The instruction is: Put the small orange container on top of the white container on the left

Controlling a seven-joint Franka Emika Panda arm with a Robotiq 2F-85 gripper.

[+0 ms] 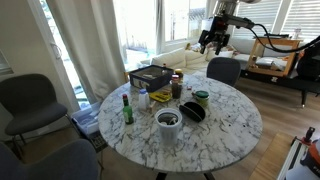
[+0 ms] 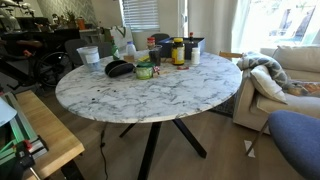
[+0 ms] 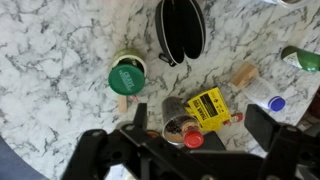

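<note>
- The black gripper point(image 1: 213, 42) is held high above the round marble table point(image 1: 225, 125).
- Its jaws are spread wide apart.
- A green-lidded round container point(image 3: 127, 76) is seen below it.

No wording is legible in any view. The yellow-labelled bottle point(image 3: 207, 106) carries dark print, too small to make out, and the green lid point(image 3: 127, 76) bears pale marks that are blurred beyond reading.

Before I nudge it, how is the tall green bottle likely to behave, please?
The green bottle stands upright, tall and narrow, so a high push would probably tip it. Once down, its round body might roll on the smooth marble table.
</note>
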